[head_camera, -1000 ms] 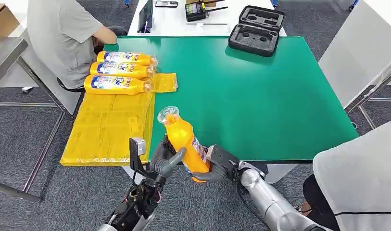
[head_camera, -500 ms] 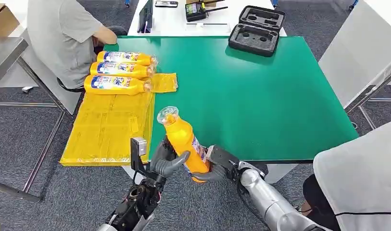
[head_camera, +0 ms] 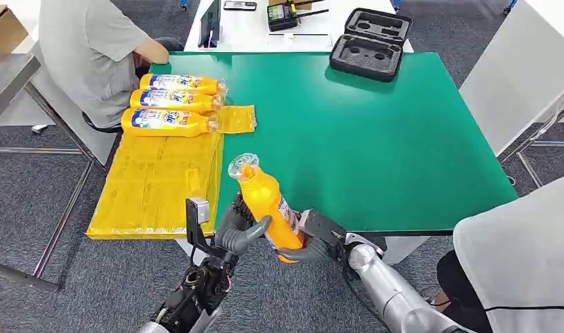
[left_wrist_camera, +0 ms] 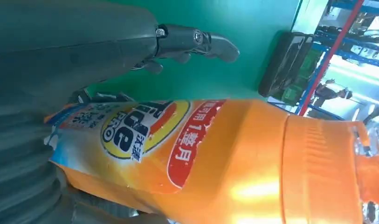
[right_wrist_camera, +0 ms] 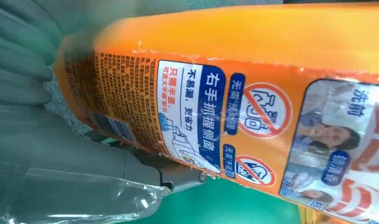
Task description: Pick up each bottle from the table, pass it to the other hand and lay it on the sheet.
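At the near edge of the green tabletop [head_camera: 376, 146], an orange bottle [head_camera: 265, 203] stands almost upright between the robot's two hands, its clear cap tipped slightly away and to the left, its long axis running from the base low by the right hand [head_camera: 312, 236] up toward the sheet side. The right hand grips the bottle's lower body from the right, fingers wrapped under the label, as the right wrist view shows at close range. The left hand [head_camera: 236, 227] presses against the bottle's left flank with its thumb curled across the front, while the left wrist view shows some of its fingers [left_wrist_camera: 196, 39] held straight and clear of the label; whether that hand carries any weight yet cannot be told. Judged from this, the handover is mid-way, and the left hand is the nearer one to the yellow sheet [head_camera: 154, 180], which lies just to the left, flat on the tabletop's left end. Farther along that sheet, three more bottles [head_camera: 171, 102] lie on their sides in a row, caps pointing right, beside a seated person [head_camera: 84, 48]. At the far edge sits an open black case [head_camera: 369, 43].
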`<state>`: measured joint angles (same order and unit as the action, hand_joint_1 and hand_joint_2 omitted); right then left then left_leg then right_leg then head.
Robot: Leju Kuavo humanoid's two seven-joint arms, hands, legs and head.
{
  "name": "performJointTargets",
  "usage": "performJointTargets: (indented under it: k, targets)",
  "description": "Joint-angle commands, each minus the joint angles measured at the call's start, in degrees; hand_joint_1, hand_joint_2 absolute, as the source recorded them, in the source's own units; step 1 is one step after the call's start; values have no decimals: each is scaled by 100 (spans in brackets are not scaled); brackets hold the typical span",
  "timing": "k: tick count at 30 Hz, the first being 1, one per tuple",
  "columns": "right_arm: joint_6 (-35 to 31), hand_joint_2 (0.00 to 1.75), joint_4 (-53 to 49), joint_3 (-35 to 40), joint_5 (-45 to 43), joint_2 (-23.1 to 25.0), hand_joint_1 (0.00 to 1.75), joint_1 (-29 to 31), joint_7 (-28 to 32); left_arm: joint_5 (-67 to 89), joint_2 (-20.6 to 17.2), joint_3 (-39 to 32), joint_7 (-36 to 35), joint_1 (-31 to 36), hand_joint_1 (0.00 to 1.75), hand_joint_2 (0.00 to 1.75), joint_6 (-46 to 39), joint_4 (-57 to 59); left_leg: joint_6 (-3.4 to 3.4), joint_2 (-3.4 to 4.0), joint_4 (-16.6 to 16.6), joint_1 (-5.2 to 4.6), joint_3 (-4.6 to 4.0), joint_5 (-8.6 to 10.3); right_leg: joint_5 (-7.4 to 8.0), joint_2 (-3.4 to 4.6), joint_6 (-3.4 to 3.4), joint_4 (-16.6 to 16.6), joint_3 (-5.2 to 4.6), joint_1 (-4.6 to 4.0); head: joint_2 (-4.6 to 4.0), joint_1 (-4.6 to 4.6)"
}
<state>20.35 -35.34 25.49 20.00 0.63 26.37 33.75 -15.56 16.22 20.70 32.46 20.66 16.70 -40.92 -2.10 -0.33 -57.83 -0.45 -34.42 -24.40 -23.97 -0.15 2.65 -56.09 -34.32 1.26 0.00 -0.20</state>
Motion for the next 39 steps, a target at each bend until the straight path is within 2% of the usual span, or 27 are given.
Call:
performJointTargets:
  k: [1,12,15,16,17,19,20,22,29,30,31,32,34,36,39]
  targets:
    - [44,175,8,-83,26,5,175,124,-34,52,-133,-54,-9,215,0,175,17,357,8,5,1,4,7,-3,-1,4,-8,2,7,-4,0,2]
    - [67,175,30,-81,60,68,175,179,-65,89,-127,-36,-38,210,0,175,26,360,9,9,0,5,9,-5,-2,8,-9,1,8,-5,0,2]
    - [80,175,48,-76,67,76,175,207,-55,49,-116,-63,-48,224,3,175,39,399,27,20,-9,23,38,-23,-13,17,-29,2,39,-24,0,2]
    - [83,175,60,-77,69,83,175,227,-63,21,-110,-95,-37,229,91,175,28,412,25,19,-6,21,38,-21,-11,16,-27,3,38,-22,0,2]
    - [82,175,90,-81,66,84,175,241,-65,6,-108,-106,-25,234,136,175,13,423,25,19,-4,19,37,-19,-10,17,-26,3,36,-20,0,0]
    - [83,175,104,-83,65,72,175,245,-52,-14,-100,-136,-7,235,166,175,-17,423,8,8,0,4,7,-3,-1,7,-8,1,6,-4,0,2]
    - [81,175,117,-83,62,68,175,251,-42,-25,-94,-150,9,233,173,175,-33,417,12,12,0,7,13,-7,-2,11,-12,1,12,-8,0,0]
    - [81,175,117,-83,62,68,175,251,-42,-25,-94,-150,9,233,175,175,-33,417,14,13,-4,9,15,-10,-5,12,-14,-1,15,-10,0,2]
    - [64,175,125,-100,43,28,175,229,-4,-11,-90,-134,63,218,175,175,-38,377,8,8,1,4,8,-4,-1,7,-8,1,7,-4,0,2]
    - [33,175,94,-123,32,19,147,209,6,-20,-81,-145,80,213,175,175,-54,373,13,11,-4,9,15,-10,-5,9,-14,0,15,-10,0,2]
    - [16,175,45,-156,3,5,79,173,-7,-23,-79,-133,103,214,175,175,-57,380,13,7,-2,7,14,-8,-5,6,-13,0,14,-8,0,2]
    - [17,175,27,-161,0,-4,54,159,-15,-24,-79,-123,116,219,175,175,-50,387,9,4,0,5,9,-4,-2,3,-9,1,9,-5,0,2]
    - [16,175,-17,-182,-10,-45,37,111,-30,-57,-67,-90,164,235,175,175,27,412,12,5,-3,8,14,-8,-5,4,-12,0,14,-9,0,2]
    - [-62,175,-45,-248,-36,-50,0,76,-44,-118,-51,-71,172,236,175,175,114,415,14,1,-3,11,18,-9,-6,0,-14,4,22,-11,0,2]
    - [-160,175,-111,-372,-109,-58,0,23,-174,-203,-48,-71,166,255,175,175,147,394,13,1,-1,9,19,-9,-7,-1,-14,3,21,-10,0,0]
